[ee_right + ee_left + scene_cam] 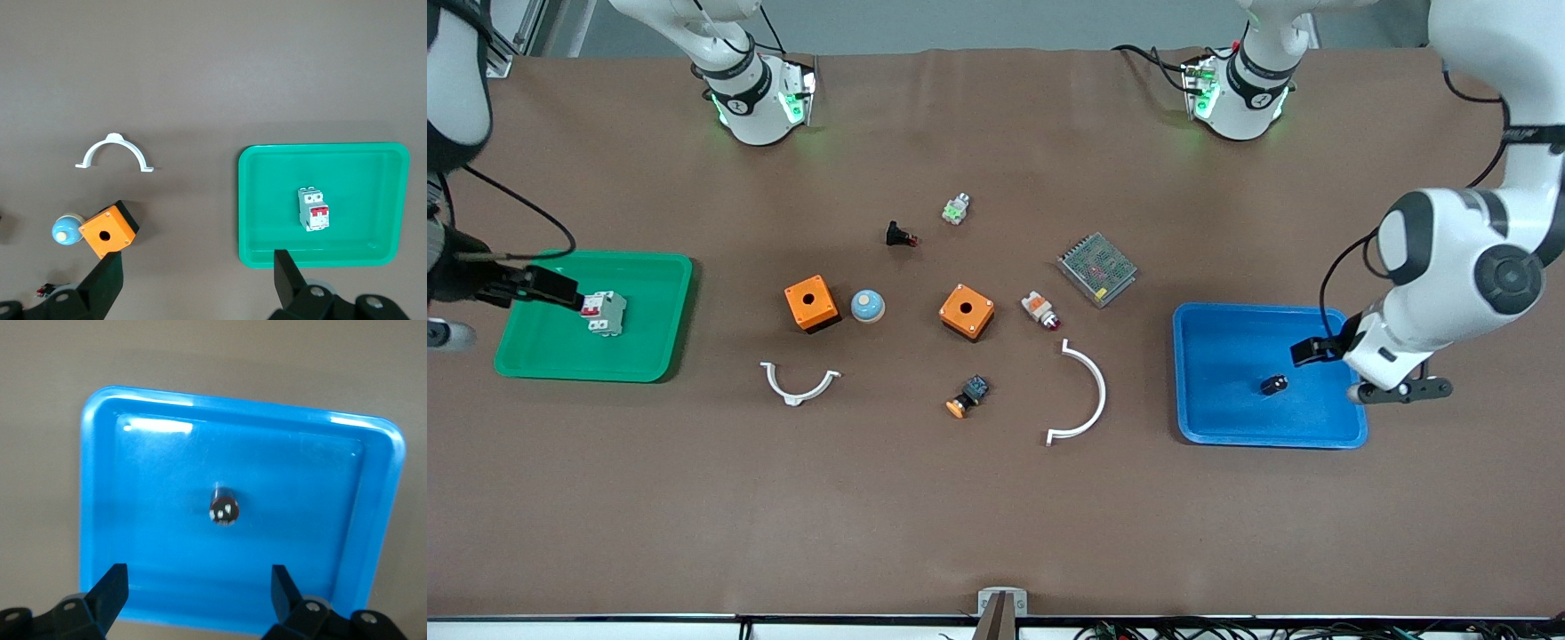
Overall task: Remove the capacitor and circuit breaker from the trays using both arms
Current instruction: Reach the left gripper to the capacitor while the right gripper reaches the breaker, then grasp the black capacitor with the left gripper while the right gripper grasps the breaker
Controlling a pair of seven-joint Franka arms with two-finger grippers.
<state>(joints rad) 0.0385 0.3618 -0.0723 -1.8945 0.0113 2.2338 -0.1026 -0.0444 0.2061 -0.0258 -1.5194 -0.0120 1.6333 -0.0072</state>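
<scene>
Left pincer [193,597]: jaws spread wide, holding nothing; it hangs over the blue plastic tray [1209,418] at the left arm's end of the bench [996,516].
Capacitor [225,508]: the tiny black stubby cylinder lies loose on the blue tray's floor, below the left pincer and ahead of its fingertips, not yet between them; nothing touches it.
Right pincer [197,280]: jaws also wide apart and empty; it hangs over the rim of the green plastic tray [534,356] at the right arm's end.
Circuit breaker [313,209]: the small white-grey block with red switch levers lies flat in the green tray, below and ahead of the right pincer, off toward one of its fingers and apart from both.
Step in hand: by my reading, both arms are lining up for the descent; neither part is lifted yet.
Doing it well, left: bring the pincer forward until the capacitor sits midway between the jaws, then go low; the part is small and round and likely to roll or squirt out of a high pinch.
Doing it well, right: centre over the breaker and close across its narrow sides, clear of the levers.
Risk: fingertips catching a tray rim or dragging the light tray.
</scene>
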